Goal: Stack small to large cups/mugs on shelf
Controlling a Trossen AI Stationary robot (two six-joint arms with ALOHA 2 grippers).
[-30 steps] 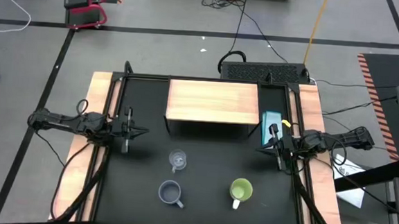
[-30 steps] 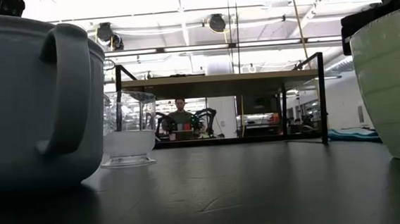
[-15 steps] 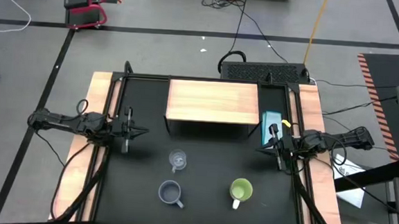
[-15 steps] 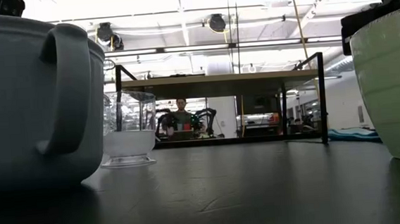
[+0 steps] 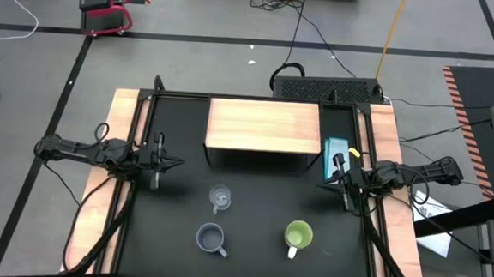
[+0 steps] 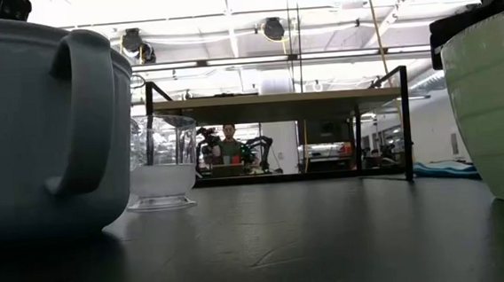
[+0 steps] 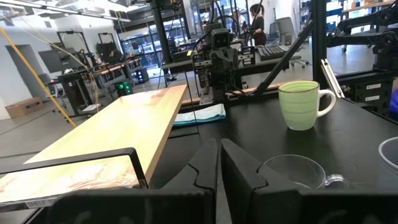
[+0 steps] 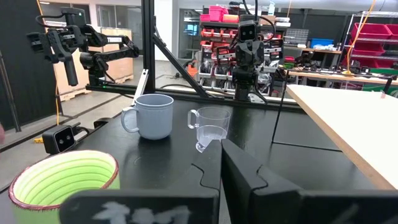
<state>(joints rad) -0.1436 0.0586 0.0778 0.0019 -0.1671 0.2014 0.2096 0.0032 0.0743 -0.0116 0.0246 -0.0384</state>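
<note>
Both tools (image 5: 175,162) (image 5: 323,183) at table (image 5: 257,251) edges

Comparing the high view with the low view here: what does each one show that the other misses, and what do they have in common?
Only the high view shows both waiting arms, the left gripper and right gripper at the table's sides.

Only the low view shows the space under the shelf and a person in the room behind.

Both show the shelf with nothing on it, plus the glass cup, grey-blue mug and green mug standing on the table.
</note>
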